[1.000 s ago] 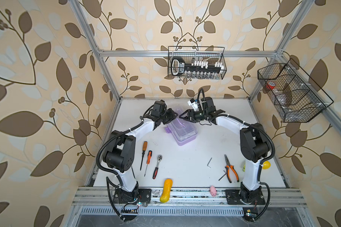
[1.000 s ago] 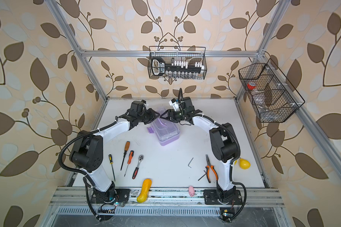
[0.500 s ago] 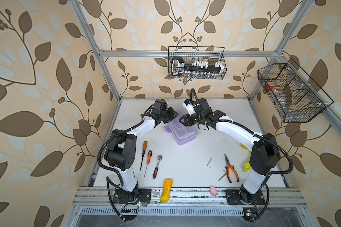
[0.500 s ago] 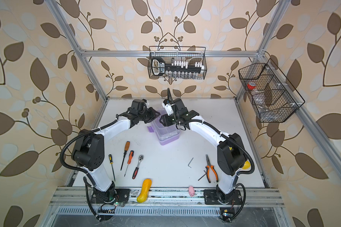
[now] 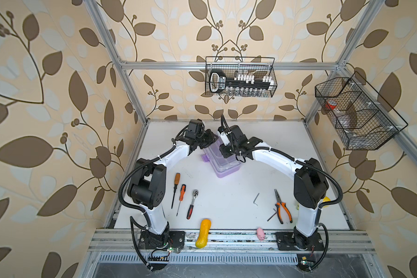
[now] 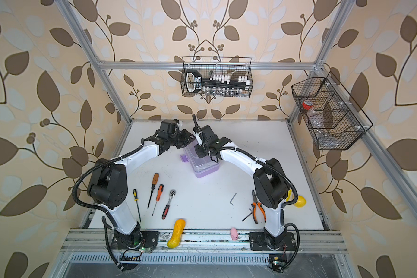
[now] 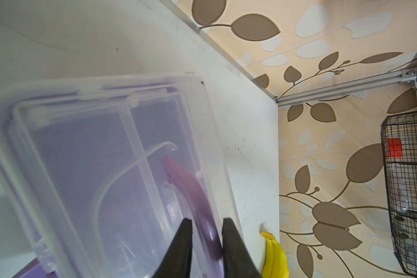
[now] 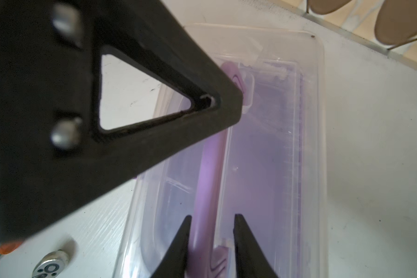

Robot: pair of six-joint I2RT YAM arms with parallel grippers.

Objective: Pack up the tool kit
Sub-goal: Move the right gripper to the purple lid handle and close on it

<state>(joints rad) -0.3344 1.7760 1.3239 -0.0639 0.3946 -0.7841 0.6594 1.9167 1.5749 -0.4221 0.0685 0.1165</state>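
Note:
The tool kit [image 5: 224,167] [image 6: 206,168] is a lilac box with a clear lid, standing at the back middle of the white table in both top views. Both grippers hover over its far end. In the left wrist view my left gripper [image 7: 207,226] [image 5: 213,142] is shut on the purple handle [image 7: 190,185] on the lid. In the right wrist view my right gripper [image 8: 212,221] [image 5: 223,152] has its fingers close on either side of the same handle [image 8: 210,168], further along it. A finger of the left gripper [image 8: 154,84] fills much of that view.
Two screwdrivers [image 5: 176,183] [image 5: 182,195] and a ratchet [image 5: 193,202] lie front left; a third screwdriver [image 6: 136,199] lies by the left arm. Hex keys [image 5: 256,199] and pliers [image 5: 283,209] lie front right. A yellow toy [image 5: 203,232] and pink toy [image 5: 260,233] sit on the front rail. Wire baskets [image 5: 240,81] [image 5: 356,118] hang on the walls.
My right arm has swung left over the box, its elbow moving out and then back in, and its jaws are around the handle. The left gripper has stayed on the handle.

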